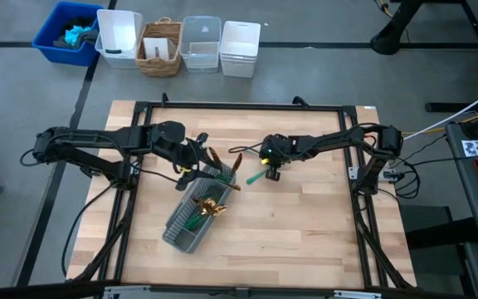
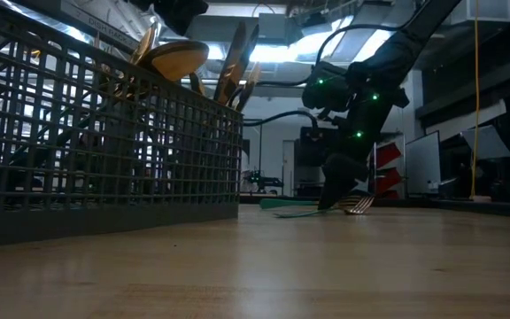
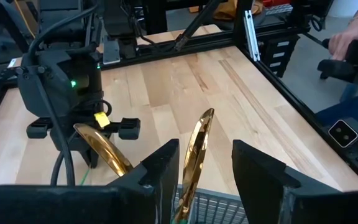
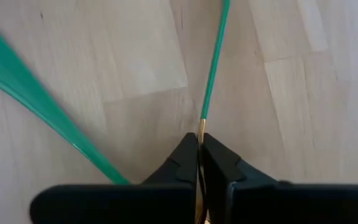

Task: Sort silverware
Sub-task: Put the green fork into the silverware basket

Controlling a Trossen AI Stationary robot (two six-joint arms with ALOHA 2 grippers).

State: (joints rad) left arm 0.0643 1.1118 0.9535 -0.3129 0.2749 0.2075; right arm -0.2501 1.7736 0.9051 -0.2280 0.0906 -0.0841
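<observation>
From above, you see the left gripper over the caddy, the right gripper down on the table beside it. At table height, a fork lies under the right gripper. Your left wrist camera shows jaws spread around an upright gold piece. Your right wrist camera shows jaws pinched on a green-handled piece; another green handle lies nearby.
</observation>
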